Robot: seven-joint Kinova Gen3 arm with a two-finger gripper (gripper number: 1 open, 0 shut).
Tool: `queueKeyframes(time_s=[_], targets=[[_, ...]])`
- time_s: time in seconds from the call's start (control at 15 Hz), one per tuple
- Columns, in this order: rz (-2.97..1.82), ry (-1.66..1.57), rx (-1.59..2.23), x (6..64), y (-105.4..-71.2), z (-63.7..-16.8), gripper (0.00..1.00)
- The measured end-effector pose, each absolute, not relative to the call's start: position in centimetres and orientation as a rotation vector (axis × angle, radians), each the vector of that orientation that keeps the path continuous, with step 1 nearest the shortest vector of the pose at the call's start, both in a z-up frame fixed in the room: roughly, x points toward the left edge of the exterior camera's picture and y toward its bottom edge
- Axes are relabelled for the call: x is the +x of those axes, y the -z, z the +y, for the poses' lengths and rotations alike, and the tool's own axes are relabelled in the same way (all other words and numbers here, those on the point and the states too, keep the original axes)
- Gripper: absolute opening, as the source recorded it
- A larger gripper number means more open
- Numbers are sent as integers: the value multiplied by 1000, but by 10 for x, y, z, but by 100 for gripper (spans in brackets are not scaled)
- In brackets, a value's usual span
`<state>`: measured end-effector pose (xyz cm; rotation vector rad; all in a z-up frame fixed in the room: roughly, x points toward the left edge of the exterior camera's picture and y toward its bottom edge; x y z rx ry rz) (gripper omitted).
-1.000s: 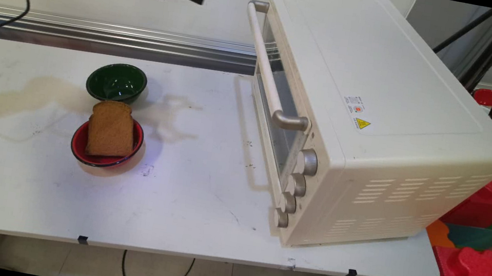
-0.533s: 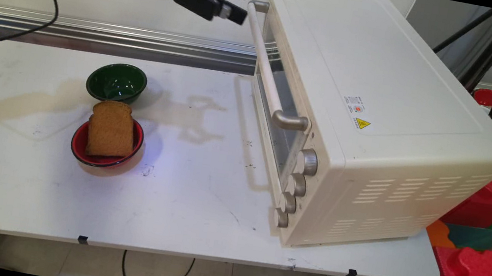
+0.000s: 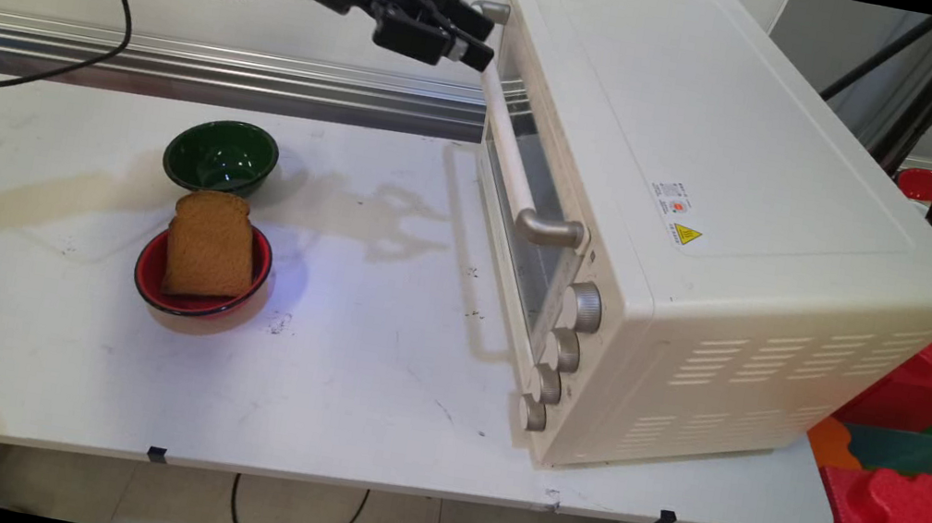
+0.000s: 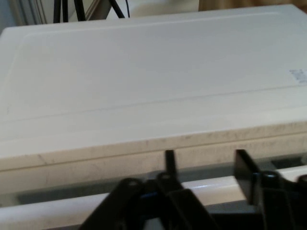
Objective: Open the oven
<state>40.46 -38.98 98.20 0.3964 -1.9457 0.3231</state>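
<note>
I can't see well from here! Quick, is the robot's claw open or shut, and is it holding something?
Black two-finger gripper: open, holding nothing; its fingers stand either side of the cream toaster oven's long door handle, near the top end.

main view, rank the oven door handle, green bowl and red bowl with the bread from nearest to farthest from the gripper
1. Oven door handle, right at the gripper, at the handle's far end.
2. Green bowl, below on the table, to the picture's left.
3. Red bowl holding the bread, nearer the camera.

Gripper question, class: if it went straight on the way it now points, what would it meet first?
Most likely the oven's door handle: the gripper, jaws open, points at its far end, at the toaster oven's top front edge.
</note>
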Motion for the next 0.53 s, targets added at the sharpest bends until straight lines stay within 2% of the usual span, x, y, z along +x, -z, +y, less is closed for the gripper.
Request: queueKeyframes(time_s=[0.53], targets=[[-1987, -315, 403, 386, -967, -400, 0]])
